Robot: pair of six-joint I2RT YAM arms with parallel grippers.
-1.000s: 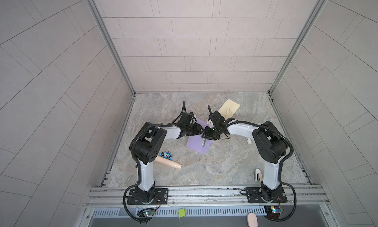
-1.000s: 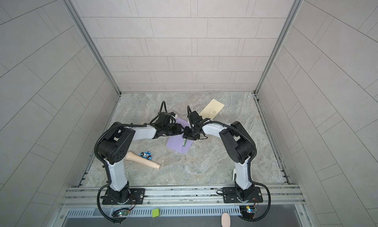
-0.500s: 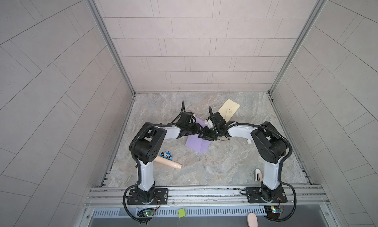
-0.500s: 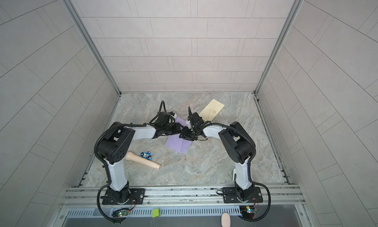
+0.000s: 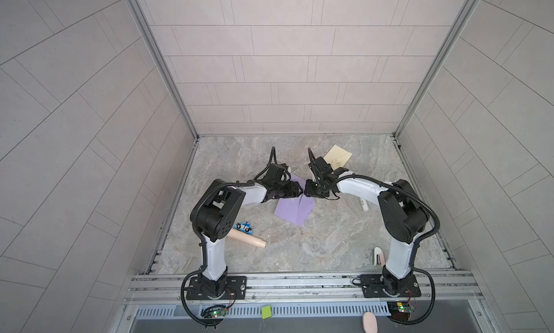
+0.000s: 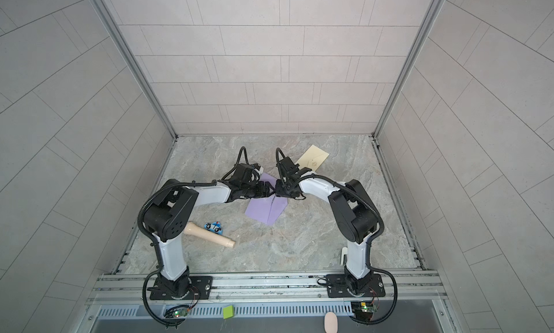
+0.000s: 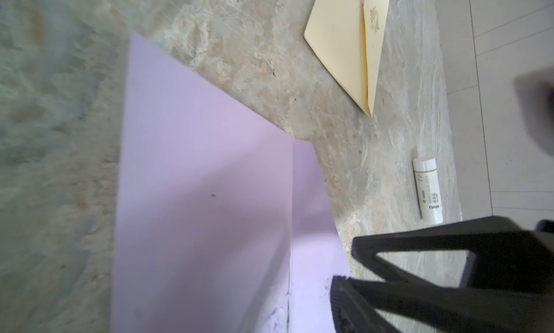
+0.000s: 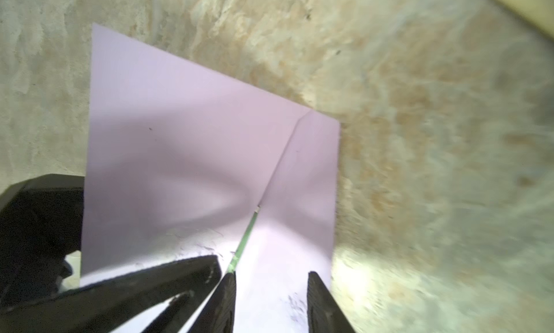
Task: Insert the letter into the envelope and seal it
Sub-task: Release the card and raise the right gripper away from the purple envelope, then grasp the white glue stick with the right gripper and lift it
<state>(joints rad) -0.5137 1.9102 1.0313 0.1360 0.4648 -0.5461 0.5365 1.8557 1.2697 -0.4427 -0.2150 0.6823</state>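
- Lying on the counter [image 5: 299, 250], the purple envelope [image 5: 295, 210] has the left gripper [image 5: 300, 190] and right gripper [image 8: 271, 276] over its middle.
- Left gripper is spread wide; right gripper is partly spread.
- Cream letter [image 5: 338, 159] lies far right, apart.

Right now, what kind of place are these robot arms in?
Probably a robot test booth, not a home: the left arm and right arm are bolted to a metal rail, plain panel walls close in three sides, and a purple envelope lies on the table.
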